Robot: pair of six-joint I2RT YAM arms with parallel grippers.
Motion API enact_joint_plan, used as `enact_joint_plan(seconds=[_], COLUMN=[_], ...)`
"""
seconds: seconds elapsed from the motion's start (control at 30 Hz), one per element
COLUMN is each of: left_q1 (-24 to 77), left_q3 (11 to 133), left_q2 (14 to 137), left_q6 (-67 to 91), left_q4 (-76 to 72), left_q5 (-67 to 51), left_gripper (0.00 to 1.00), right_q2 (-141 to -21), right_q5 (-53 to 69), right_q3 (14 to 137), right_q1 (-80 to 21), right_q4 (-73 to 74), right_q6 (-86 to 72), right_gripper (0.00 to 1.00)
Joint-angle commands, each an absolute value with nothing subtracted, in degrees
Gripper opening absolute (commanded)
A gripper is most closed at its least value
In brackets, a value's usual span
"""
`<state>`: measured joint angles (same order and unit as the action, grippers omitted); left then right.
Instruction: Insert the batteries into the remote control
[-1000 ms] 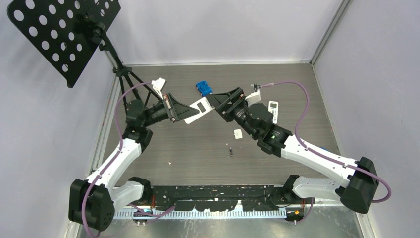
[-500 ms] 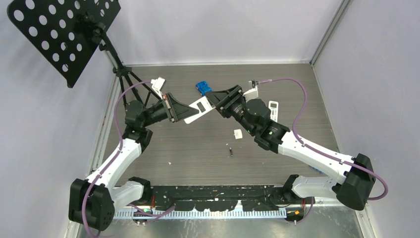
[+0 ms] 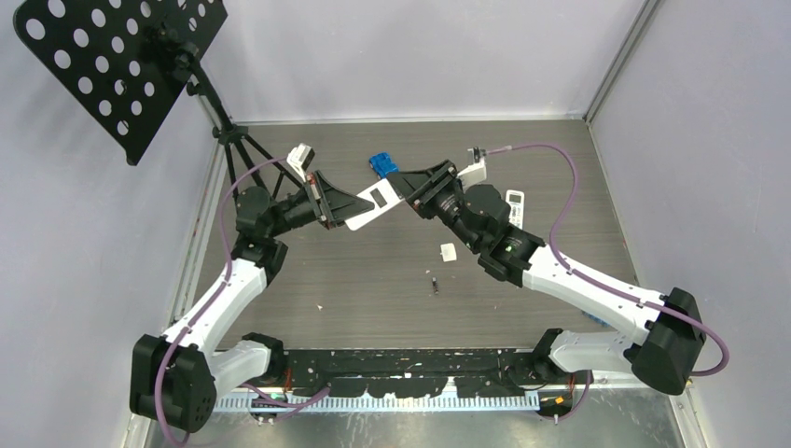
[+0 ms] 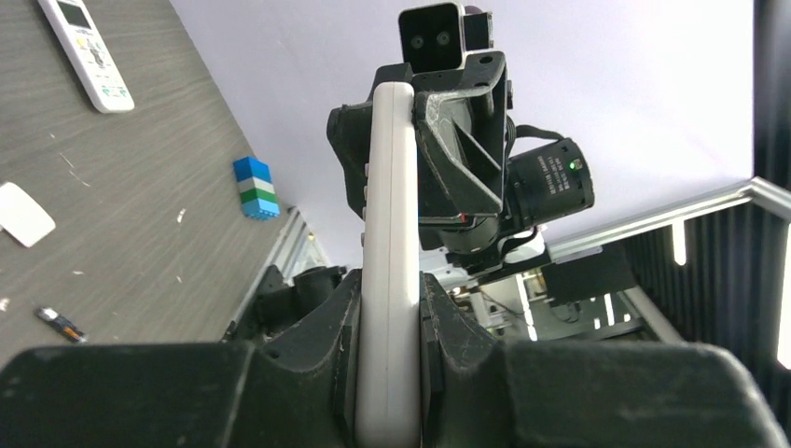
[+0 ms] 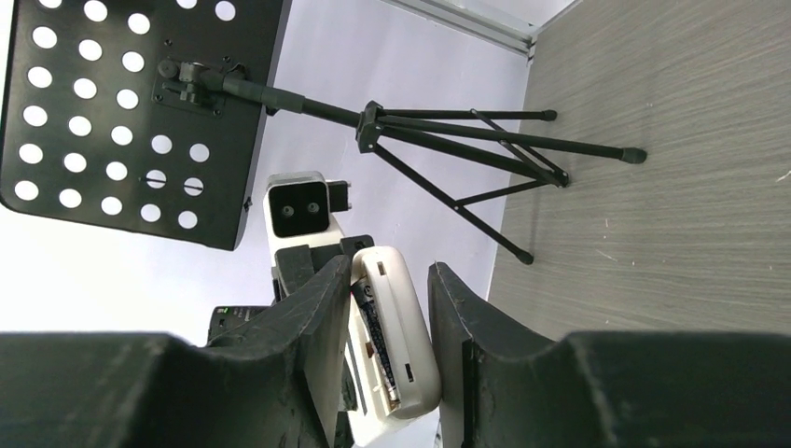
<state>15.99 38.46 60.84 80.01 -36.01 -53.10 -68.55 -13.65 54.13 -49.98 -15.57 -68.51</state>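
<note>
Left claw (image 3: 325, 202) is clamped on the near end of the white remote (image 3: 371, 199) and holds it flat above the desk (image 3: 373, 299), mid-left. In the left wrist view its fingers (image 4: 340, 322) press both flat faces.

Right claw (image 3: 408, 189) is at the remote's far end. In the right wrist view the jaws sit narrow, straddling that end, with one finger (image 5: 322, 317) against the open compartment side. Cannot tell if they actually pinch it.

One battery (image 5: 376, 341) is seated in the compartment, lengthwise. A loose battery (image 3: 435, 283) lies on the desk, near of the arms, centre. The white cover (image 3: 449, 251) lies just far-right of it.

A second remote (image 3: 515, 207) lies flat on the right, partly behind the right arm. A blue block (image 3: 382, 166) sits far of the held remote. A black stand (image 3: 121, 65) is in the far-left corner.
</note>
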Motion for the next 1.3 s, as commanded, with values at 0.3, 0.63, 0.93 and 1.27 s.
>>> enact_joint_plan(seconds=[0.3,0.63,0.93,1.27], left_q1=[16.1,15.9,15.5,15.4], left_q3=[39.5,39.0,38.9,39.4], left_q2=[63.8,63.0,63.0,62.9], left_q6=[100.8,88.7,82.8,80.0], left_q4=[-49.0,-38.5,-35.5,-33.8], left_q5=[-52.0,-52.9,-55.3,-56.8], left_gripper=[0.0,0.0,0.0,0.0], right_q2=[-70.6,-66.0,-62.7,-64.9], right_q5=[-11.3,-9.1,-4.1,1.6], right_q3=[54.4,52.0,49.3,50.0], right_q1=[-50.1,-48.4,-45.1,-43.9], right_q4=[-22.9,-24.4,-24.3,-22.3], right_q6=[-54.7,-57.2,-61.0,-59.4], right_gripper=[0.11,0.7,0.6,0.33])
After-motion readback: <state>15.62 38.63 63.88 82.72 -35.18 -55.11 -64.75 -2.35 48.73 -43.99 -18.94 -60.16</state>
